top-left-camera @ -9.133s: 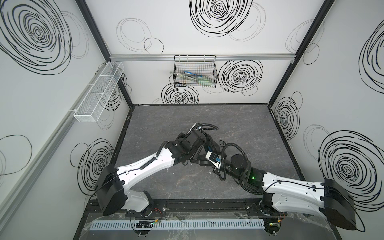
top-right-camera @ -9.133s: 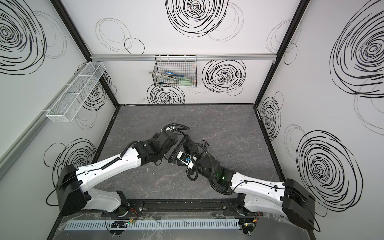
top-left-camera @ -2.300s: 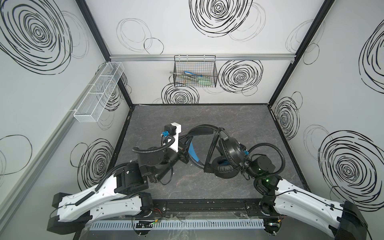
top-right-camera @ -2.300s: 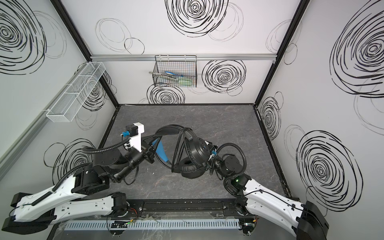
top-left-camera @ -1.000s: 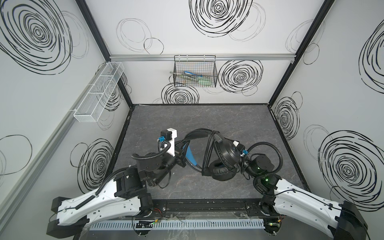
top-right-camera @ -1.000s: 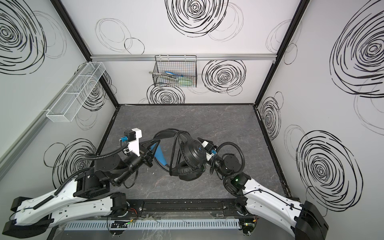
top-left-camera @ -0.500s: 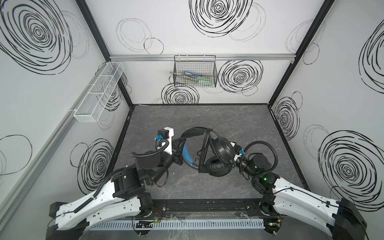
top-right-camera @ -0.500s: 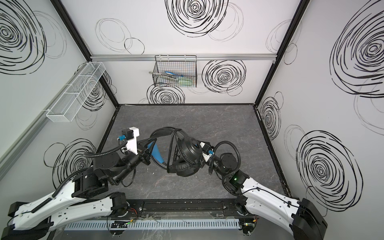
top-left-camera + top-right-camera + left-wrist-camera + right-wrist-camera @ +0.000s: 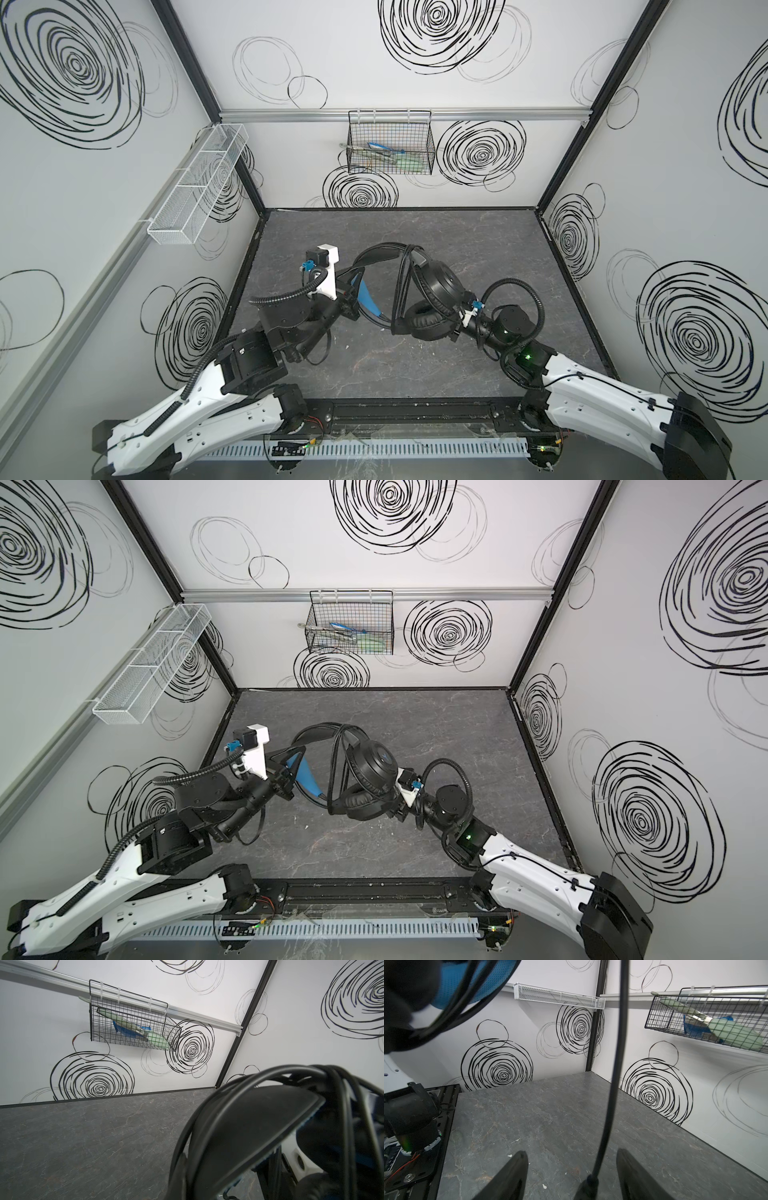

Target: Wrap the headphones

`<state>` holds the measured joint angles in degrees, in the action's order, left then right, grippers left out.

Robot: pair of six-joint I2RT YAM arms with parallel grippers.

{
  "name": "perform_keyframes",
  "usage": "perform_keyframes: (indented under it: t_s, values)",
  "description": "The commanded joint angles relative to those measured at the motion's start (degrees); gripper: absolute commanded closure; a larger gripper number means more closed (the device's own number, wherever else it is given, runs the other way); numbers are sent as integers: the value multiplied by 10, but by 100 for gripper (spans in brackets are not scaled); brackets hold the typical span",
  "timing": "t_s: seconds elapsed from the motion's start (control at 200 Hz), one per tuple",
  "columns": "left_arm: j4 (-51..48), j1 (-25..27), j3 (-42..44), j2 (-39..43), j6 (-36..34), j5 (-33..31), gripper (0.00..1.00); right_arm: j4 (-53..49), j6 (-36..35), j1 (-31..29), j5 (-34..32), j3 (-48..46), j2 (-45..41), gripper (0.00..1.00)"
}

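- Headphones (image 9: 436, 291): black over-ear set, held between the two arms over the middle of the table (image 9: 415, 374). One earcup (image 9: 370, 766) faces up. The padded one below it sits low, and whether it touches the table cannot be told.
- Cable (image 9: 402, 286): thin and black, with several turns already looped over the headband beside the upper earcup. A free length runs down to the right arm.
- Blue strap (image 9: 368, 297): the inner band under the headband, on the side toward the left arm.
- Left end effector (image 9: 347, 301): clenched on the headband end next to the blue strap, carrying the headphones.
- Right end effector (image 9: 572, 1154): released. The fingers (image 9: 517, 1176) stand well apart, and the cable (image 9: 614, 1064) passes between them without being pinched.
- Step in hand, as judged: the right arm re-grips the free cable for another turn.
  - Close on the cable a short way from the wound turns.
  - Keep light tension so the earlier loops do not slide off the headband.
  - Keep the left grip steady as the anchor.
  - Lay the new turn next to the others, clear of the earcup pad.
- Risk, as judged: a slack cable could drop off or snag on the arm's own corrugated hose.
- Markings: a small blue logo (image 9: 386, 757) on the upper earcup, too small to read. No other legible writing.
- Black wire basket (image 9: 390, 145): on the back wall, holding pale green and blue items that cannot be identified.
- White mesh tray (image 9: 199, 183): on the left wall.
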<state>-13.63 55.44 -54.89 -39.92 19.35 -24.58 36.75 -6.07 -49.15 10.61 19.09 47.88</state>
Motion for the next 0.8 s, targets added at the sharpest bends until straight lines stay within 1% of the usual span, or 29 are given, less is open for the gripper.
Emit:
perform_keyframes:
  t_s: [0.0,0.105,0.205,0.335,0.4,0.49,0.6,0.795]
  values:
    - [70,-7,-29,5,21,26,100,14,28,2,-17,-2,-16,21]
    - [72,-10,-31,9,25,29,100,8,30,1,-14,7,5,19]
    - [68,-12,-32,11,26,28,100,4,40,1,8,16,26,18]
    - [67,-13,-31,15,25,27,100,23,53,1,21,18,51,18]
    - [67,-14,-31,15,25,28,100,22,76,0,15,28,69,17]
    - [68,-15,-31,15,25,29,100,-4,118,-1,26,53,89,18]
    - [70,-16,-33,14,24,30,100,8,147,-8,41,50,98,19]
    - [77,-17,-36,10,24,36,100,11,167,-17,14,25,106,18]
